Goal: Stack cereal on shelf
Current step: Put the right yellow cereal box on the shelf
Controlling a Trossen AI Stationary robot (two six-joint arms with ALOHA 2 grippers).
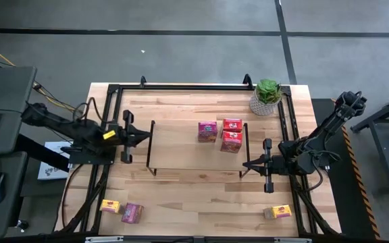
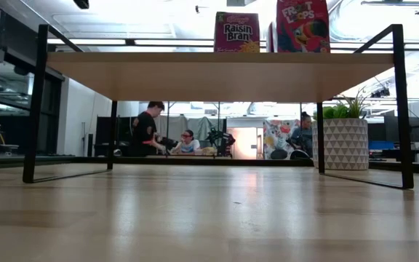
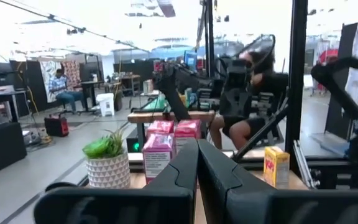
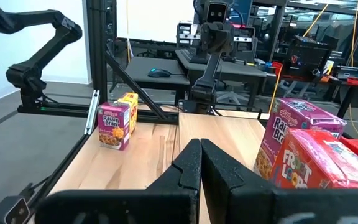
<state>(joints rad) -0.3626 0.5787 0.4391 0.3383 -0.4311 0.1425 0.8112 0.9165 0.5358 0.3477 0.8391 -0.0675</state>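
High view: three boxes already on shelf — pink box, two red boxes. Three left on table: yellow box and second pink near front-left, second yellow front-right. Left gripper and right gripper at shelf ends, fingers pressed together, empty. Best next — spread fingers first, descend on nearest box, grip narrow sides. Low and left wrist views show people in room behind.

Red and magenta cereal; light-wood shelf; seemingly triangle-patterned planter.
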